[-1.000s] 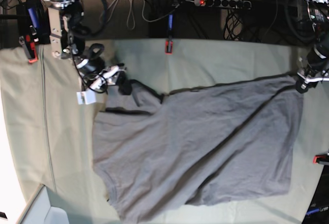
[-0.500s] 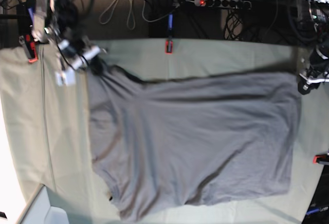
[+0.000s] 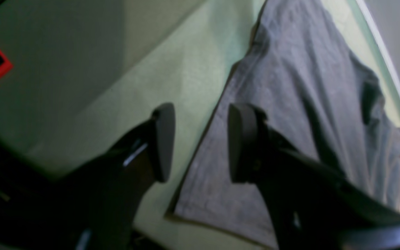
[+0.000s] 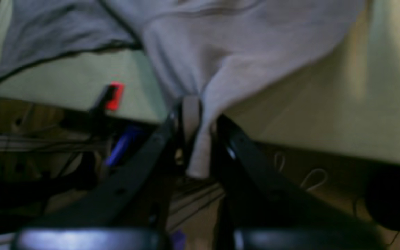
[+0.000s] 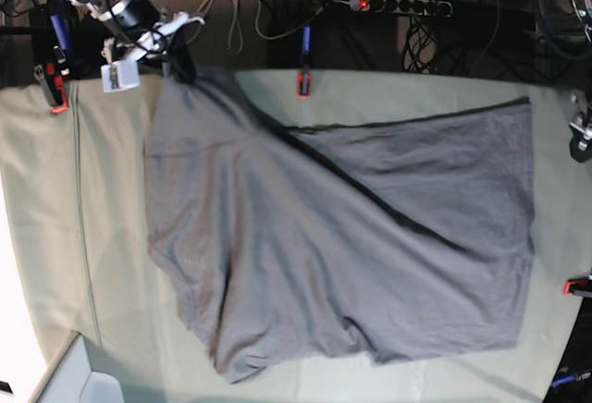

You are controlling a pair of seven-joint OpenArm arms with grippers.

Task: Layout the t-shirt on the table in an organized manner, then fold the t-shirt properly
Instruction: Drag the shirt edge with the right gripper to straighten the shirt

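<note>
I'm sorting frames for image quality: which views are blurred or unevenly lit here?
Right wrist: soft throughout, the t-shirt pinched in the right gripper smeared. Left wrist: the open left gripper is near and out of focus, with heavy shadow on the table. Base: sharpest, though blown out white at its lower left edge.

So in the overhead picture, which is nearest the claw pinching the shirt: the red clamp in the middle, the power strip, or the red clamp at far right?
From the right gripper, top left:
1. Middle red clamp, on the table's back edge.
2. Power strip, behind the table.
3. Far-right red clamp, lower right.
</note>
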